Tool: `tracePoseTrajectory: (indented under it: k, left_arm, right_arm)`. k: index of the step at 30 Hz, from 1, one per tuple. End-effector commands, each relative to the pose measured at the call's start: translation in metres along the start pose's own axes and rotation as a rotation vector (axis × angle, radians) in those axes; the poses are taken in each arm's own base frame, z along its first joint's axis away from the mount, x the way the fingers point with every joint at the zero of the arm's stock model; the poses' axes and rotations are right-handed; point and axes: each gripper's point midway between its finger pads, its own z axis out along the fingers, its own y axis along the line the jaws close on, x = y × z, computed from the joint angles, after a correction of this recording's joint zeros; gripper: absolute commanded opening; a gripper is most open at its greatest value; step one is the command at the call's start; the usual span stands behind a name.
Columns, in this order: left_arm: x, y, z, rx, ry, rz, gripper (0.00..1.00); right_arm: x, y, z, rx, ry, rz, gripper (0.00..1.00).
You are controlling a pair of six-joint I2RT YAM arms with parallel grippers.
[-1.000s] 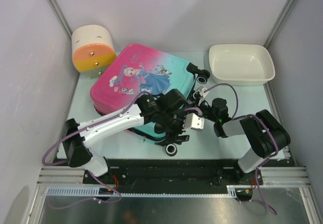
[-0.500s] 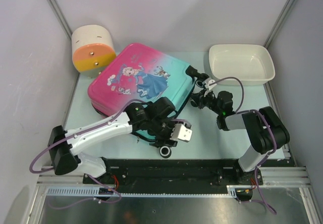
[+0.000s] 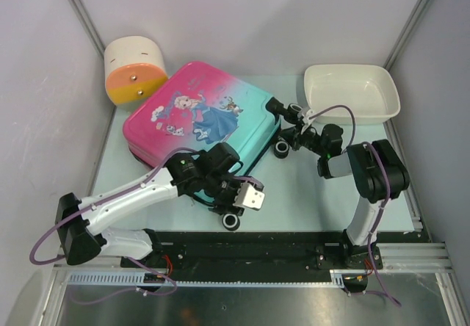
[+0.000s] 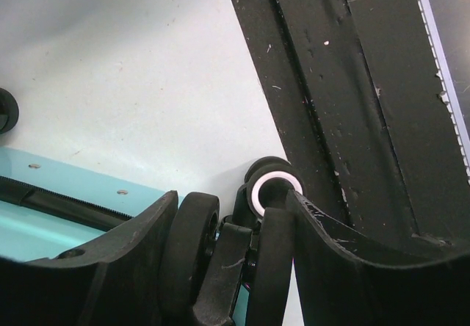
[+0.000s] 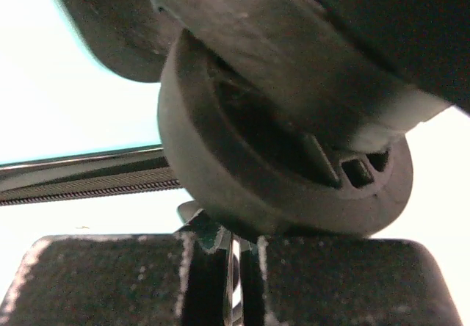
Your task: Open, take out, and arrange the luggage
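Looking down on the luggage [image 3: 202,120], lying flat and zipped shut in the middle of the pale green table [image 3: 316,194], princess picture facing up, pink end pointing to the back left and teal end pointing toward the arms. Sitting just in front of the cream-and-orange drawer box [image 3: 134,73], with the white basin [image 3: 317,95] waiting at the back right, a little apart from the black wheels. Reaching in low from the left with the left gripper [image 3: 229,212] and squeezing the near wheel [image 3: 232,222] at the teal corner closest to the black rail [image 3: 257,247]. Showing, in the left wrist view, the left gripper [image 4: 228,216] half closed, one finger pressing on each side of the twin black wheel, with the white-ringed hub of the near wheel [image 4: 273,190] peeking out past the tips and a strip of teal shell of the luggage [image 4: 44,230] showing on the left. Reaching across from the right with the right gripper [image 3: 285,130], poking in between the two side wheels [image 3: 282,148] on the teal end of the case. Showing, in the right wrist view, the right gripper [image 5: 235,267] pinched tight, pads [image 5: 95,282] nearly touching, with one big black wheel [image 5: 279,157] sitting right above them. Catching a thin bit of something in the slit between the pads, but hard to tell what. Running past on the left of that view, a dark zip strip [image 5: 81,183].
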Motion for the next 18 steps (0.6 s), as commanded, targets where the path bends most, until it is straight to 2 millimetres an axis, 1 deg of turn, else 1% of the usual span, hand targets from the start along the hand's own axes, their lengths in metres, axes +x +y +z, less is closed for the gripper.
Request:
tracePoseTrajectory:
  k: [1,2,3,5,6,7,8,9,10,12,14,15,16,18]
  left_arm:
    - [0.078,-0.084,-0.019,0.287,0.300,-0.270,0.41]
    - [0.076,-0.085,-0.019,0.297,0.292,-0.272,0.40]
    - [0.076,-0.087,-0.019,0.306,0.293,-0.272,0.40]
    - [0.080,-0.092,-0.018,0.330,0.302,-0.274,0.40]
    - [0.081,-0.092,-0.018,0.335,0.304,-0.270,0.40]
    - [0.082,-0.094,-0.019,0.343,0.307,-0.264,0.39]
    - [0.083,-0.095,-0.019,0.345,0.309,-0.259,0.39]
    - [0.083,-0.095,-0.019,0.349,0.309,-0.258,0.39]
    - [0.084,-0.096,-0.020,0.356,0.312,-0.251,0.39]
    - [0.085,-0.098,-0.020,0.370,0.316,-0.246,0.39]
    - [0.086,-0.099,-0.020,0.380,0.319,-0.236,0.39]
    - [0.087,-0.100,-0.020,0.386,0.321,-0.236,0.39]
    - [0.088,-0.101,-0.019,0.396,0.322,-0.232,0.39]
    - [0.090,-0.102,-0.019,0.406,0.327,-0.228,0.39]
  right_arm:
    - [-0.052,-0.046,0.015,0.027,-0.169,-0.189,0.00]
    - [-0.060,-0.055,0.019,0.026,-0.186,-0.207,0.00]
    - [-0.052,-0.060,0.021,0.022,-0.174,-0.196,0.00]
    - [-0.056,-0.069,0.026,0.030,-0.191,-0.209,0.00]
    - [-0.062,-0.078,0.027,0.028,-0.208,-0.220,0.00]
    - [-0.056,-0.080,0.029,0.017,-0.206,-0.202,0.00]
    - [-0.055,-0.084,0.030,0.013,-0.206,-0.197,0.00]
    - [-0.063,-0.086,0.033,-0.010,-0.225,-0.217,0.00]
    - [-0.056,-0.089,0.034,-0.021,-0.222,-0.177,0.00]
    - [-0.067,-0.095,0.037,-0.049,-0.254,-0.170,0.00]
    - [-0.061,-0.094,0.041,-0.076,-0.249,-0.152,0.00]
    - [-0.060,-0.091,0.043,-0.095,-0.252,-0.144,0.00]
    - [-0.064,-0.091,0.045,-0.110,-0.260,-0.144,0.00]
    - [-0.061,-0.084,0.046,-0.157,-0.268,-0.149,0.00]
